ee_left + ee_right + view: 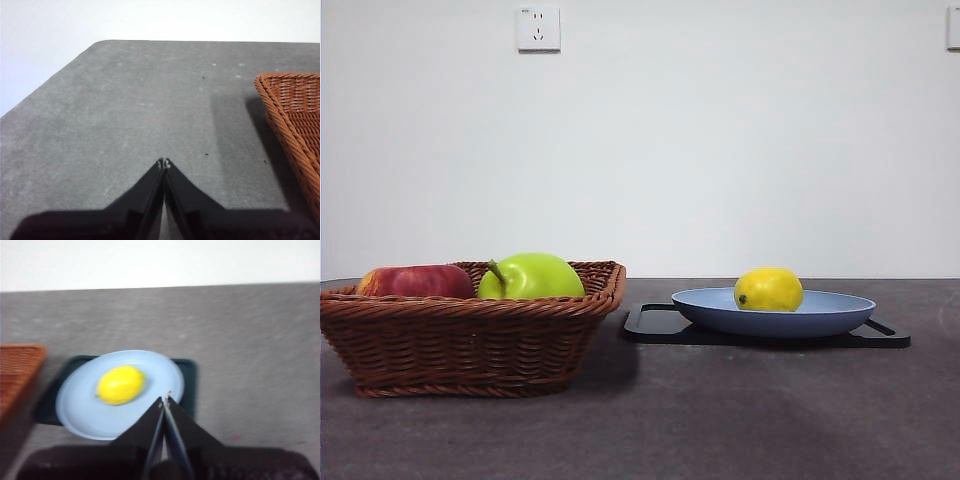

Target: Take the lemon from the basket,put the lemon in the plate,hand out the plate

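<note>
The lemon [769, 289] lies on the light-blue plate [840, 312], which rests on a flat black tray at the right of the table. The wicker basket [470, 340] stands at the left. In the right wrist view my right gripper [164, 400] is shut and empty, above the near rim of the plate [80, 410], beside the lemon [120, 384]. In the left wrist view my left gripper [164, 163] is shut and empty over bare table, with the basket's corner [295, 107] off to one side. Neither gripper shows in the front view.
A red apple [415, 281] and a yellow-green apple [532, 276] sit in the basket. The black tray [655, 325] lies under the plate and shows in the right wrist view [187, 372]. The grey table [720, 420] ends at a white wall.
</note>
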Controlling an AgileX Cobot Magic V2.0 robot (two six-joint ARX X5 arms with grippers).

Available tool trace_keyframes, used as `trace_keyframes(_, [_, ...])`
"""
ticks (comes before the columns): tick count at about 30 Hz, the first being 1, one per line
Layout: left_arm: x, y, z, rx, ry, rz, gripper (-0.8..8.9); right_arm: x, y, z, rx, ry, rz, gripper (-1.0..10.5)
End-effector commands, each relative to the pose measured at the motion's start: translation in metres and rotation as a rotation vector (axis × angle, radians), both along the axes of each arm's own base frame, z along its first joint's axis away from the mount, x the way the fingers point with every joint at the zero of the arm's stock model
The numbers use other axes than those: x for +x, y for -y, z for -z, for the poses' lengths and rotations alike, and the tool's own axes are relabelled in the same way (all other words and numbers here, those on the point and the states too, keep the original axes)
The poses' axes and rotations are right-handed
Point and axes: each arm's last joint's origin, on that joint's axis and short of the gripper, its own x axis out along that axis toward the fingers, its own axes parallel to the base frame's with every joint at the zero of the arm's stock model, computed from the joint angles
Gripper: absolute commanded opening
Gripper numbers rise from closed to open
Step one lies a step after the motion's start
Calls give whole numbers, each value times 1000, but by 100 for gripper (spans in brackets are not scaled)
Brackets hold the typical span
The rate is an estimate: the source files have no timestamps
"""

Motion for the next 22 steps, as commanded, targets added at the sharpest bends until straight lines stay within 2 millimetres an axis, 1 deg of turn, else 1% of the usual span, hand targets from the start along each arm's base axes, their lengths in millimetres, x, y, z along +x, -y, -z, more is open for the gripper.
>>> trace_keyframes(1, [1, 0, 3, 8, -1, -2, 8, -8, 8, -1, -112, 72, -3, 3])
trace_keyframes(5, [1, 0, 3, 8, 0, -2, 8, -17, 23, 18, -82, 111, -13, 3])
trace_keyframes(10, [1, 0, 3, 9, 0, -3, 8, -18, 41, 53, -32, 175, -8, 3])
trace_keyframes(16, [1, 0, 3, 8, 0, -3, 8, -17, 50, 85, -20, 167, 25, 3])
trace_keyframes(19, [1, 0, 3, 8, 0, -3, 8, -16, 50, 97, -21, 147, 33, 3])
trace_keyframes(22, [1, 0, 3, 9, 0, -3, 8, -17, 50, 104, -21, 114, 32, 3])
